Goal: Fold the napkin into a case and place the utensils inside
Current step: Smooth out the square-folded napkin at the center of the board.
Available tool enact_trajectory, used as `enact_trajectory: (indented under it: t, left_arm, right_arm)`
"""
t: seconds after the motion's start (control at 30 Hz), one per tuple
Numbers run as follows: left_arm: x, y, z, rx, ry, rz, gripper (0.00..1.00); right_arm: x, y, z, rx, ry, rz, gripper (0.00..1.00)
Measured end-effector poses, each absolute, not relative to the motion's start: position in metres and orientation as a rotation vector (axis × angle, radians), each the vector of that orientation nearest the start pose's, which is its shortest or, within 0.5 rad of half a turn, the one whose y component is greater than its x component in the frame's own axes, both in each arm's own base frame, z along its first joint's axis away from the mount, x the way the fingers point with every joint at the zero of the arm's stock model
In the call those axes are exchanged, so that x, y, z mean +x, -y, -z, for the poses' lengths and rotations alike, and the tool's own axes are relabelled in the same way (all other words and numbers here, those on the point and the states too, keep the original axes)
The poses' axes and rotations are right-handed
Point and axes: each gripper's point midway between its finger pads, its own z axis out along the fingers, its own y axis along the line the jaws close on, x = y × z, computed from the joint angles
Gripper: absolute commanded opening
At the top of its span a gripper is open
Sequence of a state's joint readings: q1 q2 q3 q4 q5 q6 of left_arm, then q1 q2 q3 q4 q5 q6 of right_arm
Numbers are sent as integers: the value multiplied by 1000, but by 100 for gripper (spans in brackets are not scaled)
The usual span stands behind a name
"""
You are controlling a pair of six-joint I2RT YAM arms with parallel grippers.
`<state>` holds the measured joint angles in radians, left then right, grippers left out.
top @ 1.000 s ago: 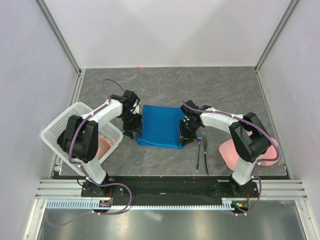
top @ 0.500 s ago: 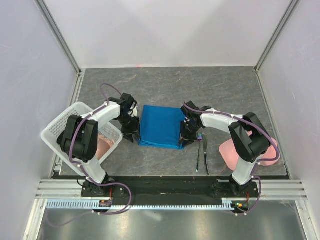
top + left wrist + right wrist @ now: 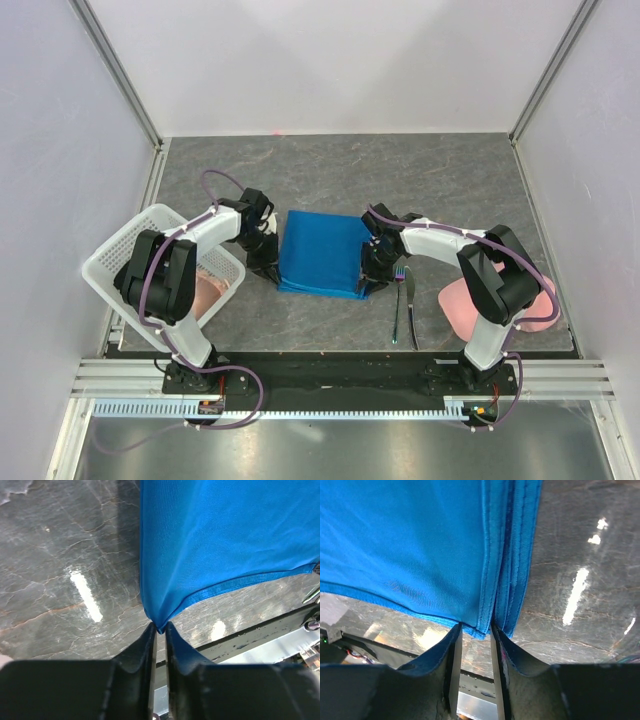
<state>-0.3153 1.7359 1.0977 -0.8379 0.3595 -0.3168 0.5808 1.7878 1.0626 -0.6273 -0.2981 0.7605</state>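
Note:
The napkin [image 3: 320, 252] lies as a folded bright blue rectangle on the grey table, between the two arms. My left gripper [image 3: 271, 274] is at its near-left corner, and in the left wrist view that gripper [image 3: 159, 627] is shut on the very tip of the napkin [image 3: 225, 530]. My right gripper [image 3: 368, 281] is at the near-right corner. In the right wrist view its jaws [image 3: 476, 628] stand apart, with the top layer's hemmed corner of the napkin [image 3: 410, 545] just between the tips and the lower layers outside the right finger. The utensils, a fork [image 3: 397, 305] and a knife [image 3: 410, 310], lie side by side just right of the napkin.
A white mesh basket [image 3: 120, 250] with a pale pink cloth [image 3: 210, 292] inside sits at the left edge. Another pale pink cloth [image 3: 452, 305] lies by the right arm's elbow. White walls close in the table on three sides.
The left gripper has slid toward the napkin's near-left corner and closed on it. The napkin's near-left edge looks flatter. The right gripper has barely moved.

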Motion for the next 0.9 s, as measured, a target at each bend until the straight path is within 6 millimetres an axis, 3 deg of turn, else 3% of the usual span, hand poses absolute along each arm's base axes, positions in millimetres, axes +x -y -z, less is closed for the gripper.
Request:
enact_trajectory:
  t: [0.13, 0.23, 0.53, 0.77, 0.9]
  left_arm:
    - [238, 158, -37, 23, -3118, 602, 13]
    - [234, 157, -36, 21, -3126, 609, 12]
    - [235, 163, -38, 30, -3102, 666, 12]
    - [233, 165, -40, 36, -3086, 692, 11]
    - [234, 166, -45, 42, -3068, 702, 11]
  right_arm:
    - [224, -240, -19, 263, -3097, -517, 32]
    - [223, -240, -18, 266, -3096, -453, 23]
    - [222, -239, -16, 320, -3091, -323, 24]
    - [222, -240, -15, 336, -3088, -274, 0]
    - [226, -239, -18, 312, -3075, -243, 0]
